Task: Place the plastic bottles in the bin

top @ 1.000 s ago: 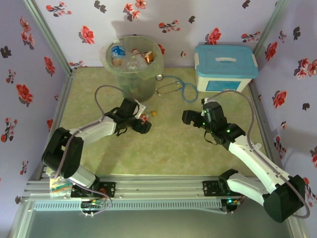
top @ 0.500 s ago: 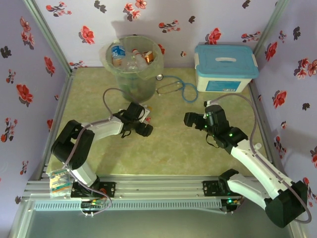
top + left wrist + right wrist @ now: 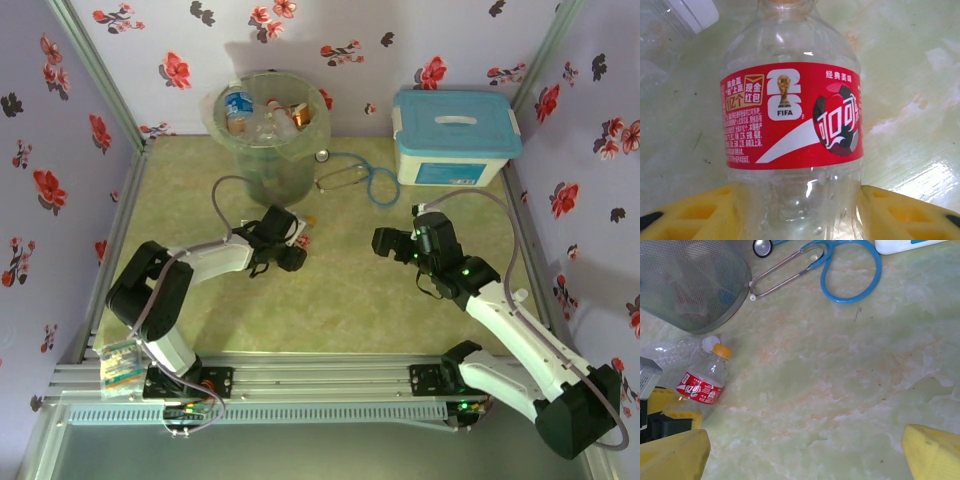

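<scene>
red-label bottle (image 3: 790,120) lies between the left gripper (image 3: 796,205) jaws.

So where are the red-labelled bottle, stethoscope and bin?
red-labelled bottle (image 3: 790,115), left wrist view, on its label.
stethoscope (image 3: 761,246), right wrist view, on its chest piece.
bin (image 3: 272,170), top external view, on its wall.

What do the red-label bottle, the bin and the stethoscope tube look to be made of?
The bottle: thin clear plastic, glossy; the table shows through, with a red printed film label. The bin: translucent grey, probably plastic; its wall has a fine mesh-like pattern, so possibly mesh. The stethoscope tube: smooth blue rubber or vinyl, looped; its arms look like shiny metal.
</scene>
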Controlling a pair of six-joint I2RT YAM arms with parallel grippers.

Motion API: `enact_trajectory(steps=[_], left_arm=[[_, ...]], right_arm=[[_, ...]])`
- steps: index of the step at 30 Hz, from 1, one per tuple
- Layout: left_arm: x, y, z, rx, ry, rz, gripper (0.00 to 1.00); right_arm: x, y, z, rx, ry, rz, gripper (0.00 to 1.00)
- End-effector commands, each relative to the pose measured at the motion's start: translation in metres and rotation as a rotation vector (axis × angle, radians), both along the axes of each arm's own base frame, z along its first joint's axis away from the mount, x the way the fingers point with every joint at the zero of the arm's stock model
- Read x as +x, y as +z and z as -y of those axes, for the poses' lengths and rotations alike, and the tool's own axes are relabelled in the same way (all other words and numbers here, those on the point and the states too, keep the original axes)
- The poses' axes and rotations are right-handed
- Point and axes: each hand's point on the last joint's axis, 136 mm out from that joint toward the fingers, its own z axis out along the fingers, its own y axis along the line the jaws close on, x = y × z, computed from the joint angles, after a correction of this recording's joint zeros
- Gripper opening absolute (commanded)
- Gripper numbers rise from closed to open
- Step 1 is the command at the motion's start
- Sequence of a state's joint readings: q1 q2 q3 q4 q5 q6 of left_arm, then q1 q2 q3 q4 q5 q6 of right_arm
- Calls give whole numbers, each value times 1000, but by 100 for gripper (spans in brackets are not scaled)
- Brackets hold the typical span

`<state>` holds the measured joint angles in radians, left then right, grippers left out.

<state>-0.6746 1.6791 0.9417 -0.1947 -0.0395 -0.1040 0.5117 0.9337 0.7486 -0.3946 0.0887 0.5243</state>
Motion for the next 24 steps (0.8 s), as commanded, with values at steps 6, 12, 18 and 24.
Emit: enact_trajectory(steps=[6, 12, 18, 24], left_arm=[[4, 57, 7, -72, 20, 106, 40], [-7, 107, 17, -134, -19, 180, 35], [-12, 179, 18, -248, -26, 298, 35], [-17, 248, 18, -343, -67, 431, 32]], right_arm=[[6, 2, 5, -18, -26, 8, 99], [6, -2, 5, -25, -28, 0, 99], [7, 0, 6, -25, -32, 12, 99], [5, -2, 6, -18, -33, 4, 99]])
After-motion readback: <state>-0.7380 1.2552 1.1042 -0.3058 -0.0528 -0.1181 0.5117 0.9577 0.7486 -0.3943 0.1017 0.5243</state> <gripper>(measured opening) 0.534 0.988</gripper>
